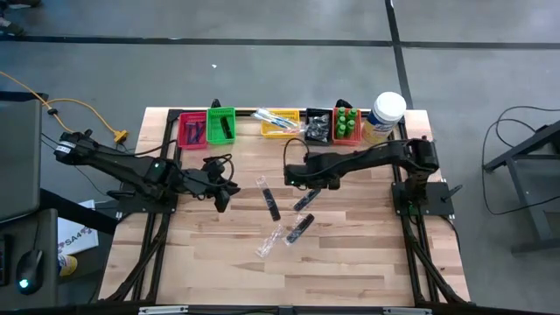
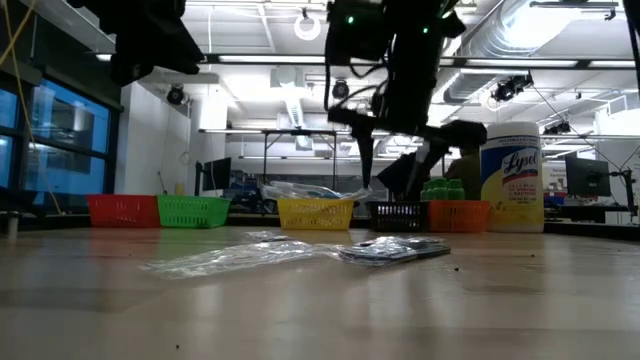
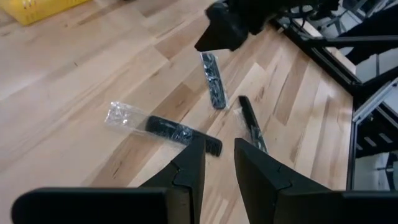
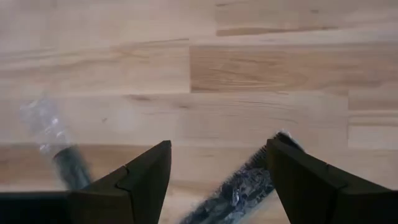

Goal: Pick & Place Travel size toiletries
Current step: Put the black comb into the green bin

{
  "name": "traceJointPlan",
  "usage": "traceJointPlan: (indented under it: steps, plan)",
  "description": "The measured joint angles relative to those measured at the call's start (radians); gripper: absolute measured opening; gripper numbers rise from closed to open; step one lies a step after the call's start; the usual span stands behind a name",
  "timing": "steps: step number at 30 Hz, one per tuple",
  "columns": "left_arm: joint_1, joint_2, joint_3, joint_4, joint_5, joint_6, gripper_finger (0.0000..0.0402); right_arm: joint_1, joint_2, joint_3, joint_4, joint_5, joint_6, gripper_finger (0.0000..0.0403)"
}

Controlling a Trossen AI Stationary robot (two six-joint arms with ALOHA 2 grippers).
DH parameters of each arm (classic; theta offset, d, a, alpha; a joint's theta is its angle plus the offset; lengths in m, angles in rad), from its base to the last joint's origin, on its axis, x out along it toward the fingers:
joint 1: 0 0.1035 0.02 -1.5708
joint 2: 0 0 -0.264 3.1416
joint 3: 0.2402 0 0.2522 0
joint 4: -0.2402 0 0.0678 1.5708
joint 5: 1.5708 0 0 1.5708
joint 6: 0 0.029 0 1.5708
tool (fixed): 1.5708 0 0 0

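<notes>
combs [image 1: 289, 214]: mid-table | bins [image 1: 271, 125]: row along far edge | jar [image 1: 386, 114]: right of bins

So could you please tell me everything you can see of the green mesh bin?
The green mesh bin is a small rectangular basket that looks like plastic, with perforated walls and an open top. It stands upright in the row along the table's far edge, right beside the red bin, the yellow bin farther along. Something dark lies inside. No fingers touch it.

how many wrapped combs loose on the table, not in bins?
3, all mid-table: one nearest the left claw, one under the right claw, one nearer the front. Bin contents unclear.
</notes>
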Motion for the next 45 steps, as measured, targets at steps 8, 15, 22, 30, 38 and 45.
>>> traceJointPlan:
  steps: [8, 15, 22, 30, 38, 45]
  plan:
    - [0.0, 0.0, 0.0, -0.03, 0.027, 0.0, 0.0083, 0.024, 0.042, 0.0, -0.021, -0.011, 0.206, 0.0251]
    - [0.0, 0.0, 0.0, -0.034, 0.027, 0.0, 0.0083, 0.065, 0.044, 0.0, -0.044, 0.018, 0.364, 0.0251]
    - [0.0, 0.0, 0.0, -0.037, 0.027, 0.0, 0.0083, 0.092, 0.094, 0.0, -0.035, 0.004, 0.411, 0.0251]
    - [0.0, 0.0, 0.0, -0.042, 0.033, 0.0, 0.0083, 0.096, 0.142, 0.0, -0.034, -0.031, 0.432, 0.0221]
    - [0.0, 0.0, 0.0, -0.043, 0.034, 0.0, 0.0083, 0.097, 0.161, 0.002, -0.022, -0.068, 0.397, 0.0161]
    - [0.0, 0.0, 0.0, -0.043, 0.034, 0.008, 0.0083, 0.097, 0.167, 0.003, -0.02, -0.076, 0.291, 0.0114]
